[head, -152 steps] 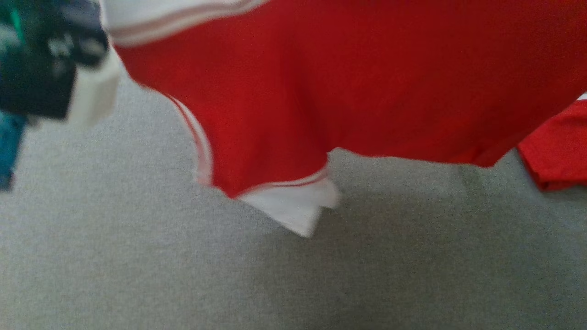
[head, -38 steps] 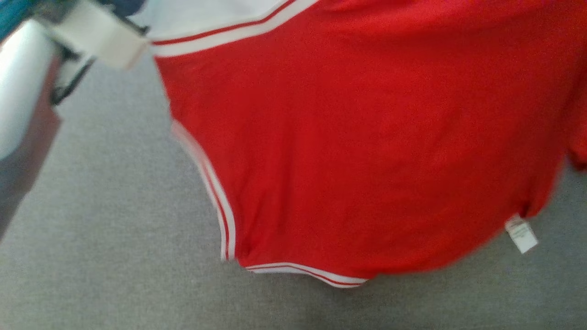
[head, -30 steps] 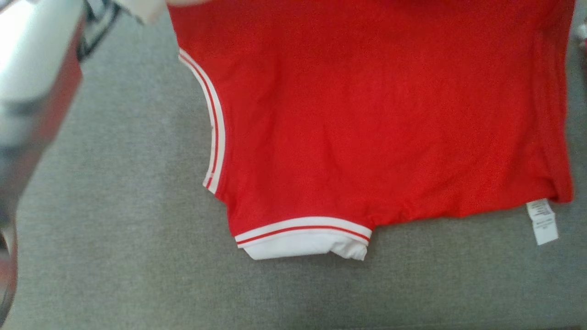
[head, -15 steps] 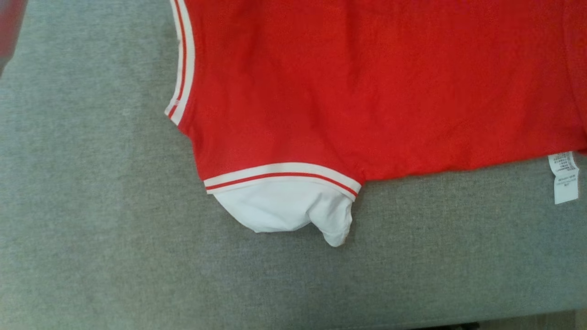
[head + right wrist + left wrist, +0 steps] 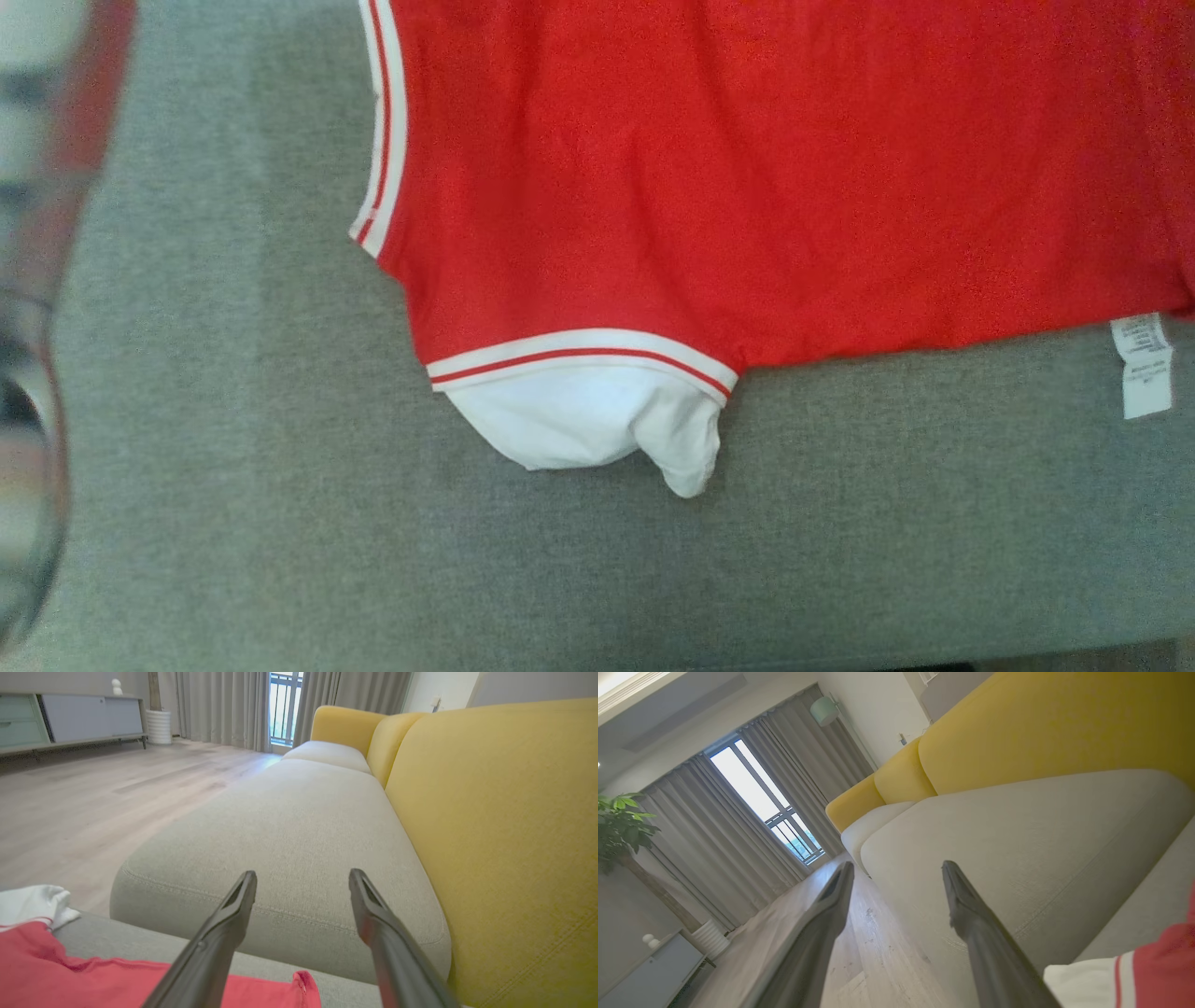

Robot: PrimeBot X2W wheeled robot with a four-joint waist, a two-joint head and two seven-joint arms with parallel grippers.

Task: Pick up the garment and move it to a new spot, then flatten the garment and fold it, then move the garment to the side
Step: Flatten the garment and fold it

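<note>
Since the earliest head frame, the garment has gone from hanging above the cushion to lying spread on it. Over the last half second it has not shifted. A blurred pale-and-red arm has entered at the left edge of the head view.

The red body of the garment occupies the upper centre and upper right of the head view and runs off the top and right edges. White trim with a red stripe runs down its left border. A second striped band crosses the lower centre. Below that band a white sleeve, partly bunched, projects onto the cushion. A white label lies on the cushion at the hem, at the right edge of the frame.

The left gripper has its fingers spread wide with nothing between them. The white and striped edge of the garment sits in the lower right corner of the left wrist view, just beside one finger; contact cannot be determined.

The right gripper also has its fingers spread and holds nothing. Red fabric lies along the bottom left of the right wrist view, under the fingers.

A yellow backrest fills the right of that view, a wood floor the left, and grey curtains the top.
</note>
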